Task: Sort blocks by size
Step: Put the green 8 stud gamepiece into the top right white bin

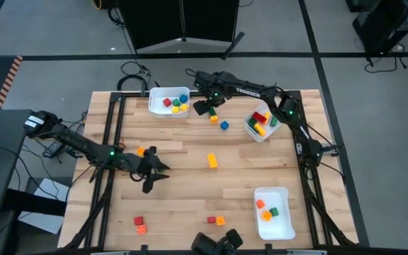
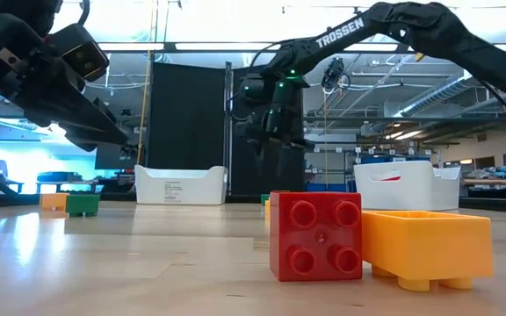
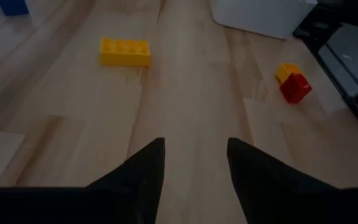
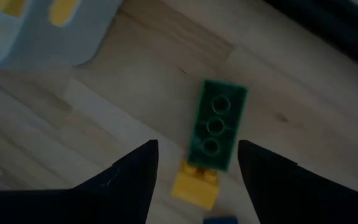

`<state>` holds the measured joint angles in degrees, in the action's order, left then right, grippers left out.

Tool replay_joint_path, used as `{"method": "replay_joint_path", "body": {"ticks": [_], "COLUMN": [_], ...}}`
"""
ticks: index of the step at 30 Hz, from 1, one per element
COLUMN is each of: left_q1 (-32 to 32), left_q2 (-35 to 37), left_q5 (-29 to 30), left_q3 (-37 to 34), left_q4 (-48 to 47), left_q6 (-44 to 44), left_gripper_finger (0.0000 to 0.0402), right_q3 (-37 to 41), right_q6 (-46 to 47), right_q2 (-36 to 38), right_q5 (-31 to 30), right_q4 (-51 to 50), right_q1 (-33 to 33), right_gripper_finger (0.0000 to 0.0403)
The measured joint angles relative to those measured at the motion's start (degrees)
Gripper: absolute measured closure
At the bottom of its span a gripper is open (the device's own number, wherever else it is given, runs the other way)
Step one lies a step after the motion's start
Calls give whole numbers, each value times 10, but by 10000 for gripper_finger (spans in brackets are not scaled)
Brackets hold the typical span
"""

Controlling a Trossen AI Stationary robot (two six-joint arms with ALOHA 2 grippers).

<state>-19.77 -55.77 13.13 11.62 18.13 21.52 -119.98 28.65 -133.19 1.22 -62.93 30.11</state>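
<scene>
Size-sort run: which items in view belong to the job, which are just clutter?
Job:
- loose blocks: yellow brick, blue cube, green brick, red block against orange block
- three white bins, some blocks already inside
- left gripper, right gripper, both open, empty

Clutter:
- cables behind the table
- black panel

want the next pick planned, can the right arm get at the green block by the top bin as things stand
Probably yes: the right gripper hangs open just above the green block, nothing between them. A yellow block touches one end.
</scene>
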Motion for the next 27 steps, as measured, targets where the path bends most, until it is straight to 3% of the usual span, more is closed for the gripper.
{"method": "replay_joint_path", "body": {"ticks": [6,18,27], "left_q1": [0,0,0], "left_q2": [0,0,0], "left_q5": [20,52,60], "left_q3": [0,0,0], "left_q4": [0,1,2], "left_q6": [0,0,0], "left_gripper_finger": [218,218,218], "right_q3": [0,1,3], "right_q6": [-18,-5,-32], "right_q2": [2,2,-17], "right_q5": [0,-50,-27], "right_q4": [24,33,31], "right_q1": [3,8,17], "right_gripper_finger": [156,53,50]}}
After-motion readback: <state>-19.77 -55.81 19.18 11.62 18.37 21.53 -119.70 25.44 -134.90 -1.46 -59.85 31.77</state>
